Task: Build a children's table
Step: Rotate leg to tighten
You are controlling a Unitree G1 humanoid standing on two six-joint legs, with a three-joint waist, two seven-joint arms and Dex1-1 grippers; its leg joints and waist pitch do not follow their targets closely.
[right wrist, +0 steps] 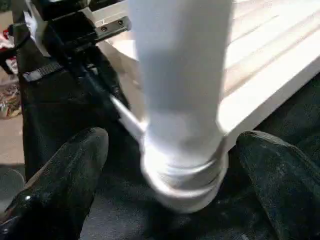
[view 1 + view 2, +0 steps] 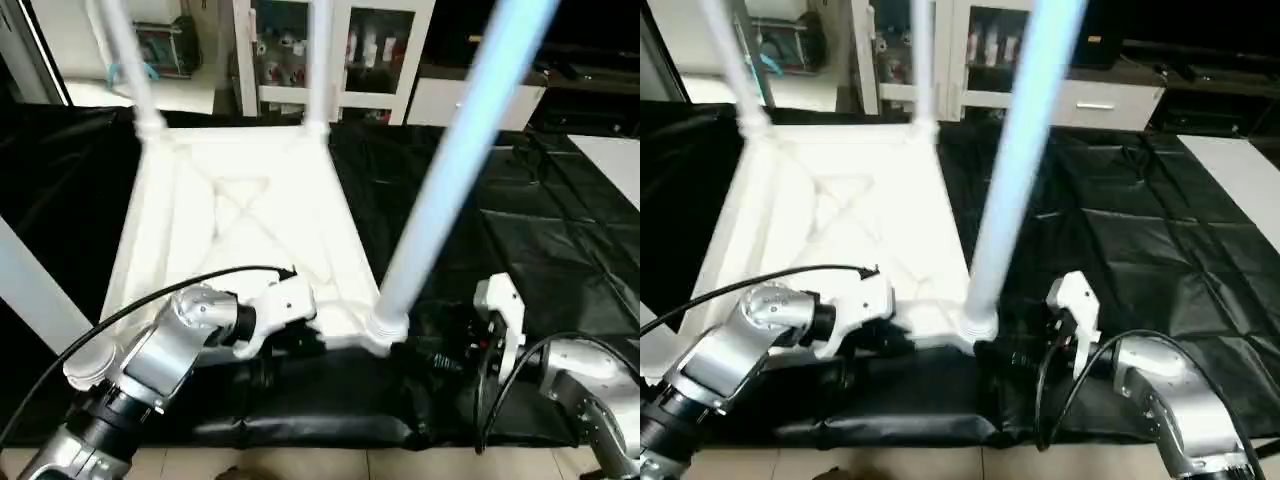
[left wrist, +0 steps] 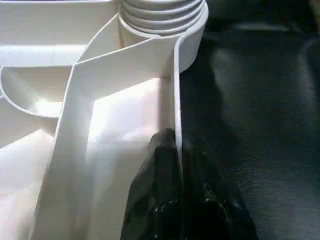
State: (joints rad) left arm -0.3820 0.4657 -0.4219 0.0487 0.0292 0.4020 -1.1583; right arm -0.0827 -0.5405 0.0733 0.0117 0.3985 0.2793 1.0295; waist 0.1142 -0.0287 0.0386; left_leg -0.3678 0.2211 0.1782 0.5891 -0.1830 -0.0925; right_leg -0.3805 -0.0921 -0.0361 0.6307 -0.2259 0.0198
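My left claw (image 3: pixel 177 165) is pinching the tabletop (image 2: pixel 240 220) rim; my right claw (image 1: pixel 170 165) is hanging released around the near-right leg (image 2: pixel 450 170).

White tube leg (image 1: pixel 182 75) standing in its ribbed socket at the corner of the white table top (image 1: pixel 270 65), right gripper (image 1: pixel 172 165) with jaws spread wide, black fingers (image 1: pixel 65 175) either side of the leg base, apart from it, left gripper (image 1: pixel 75 35) beyond, black cloth-covered bench (image 1: pixel 60 105) beneath
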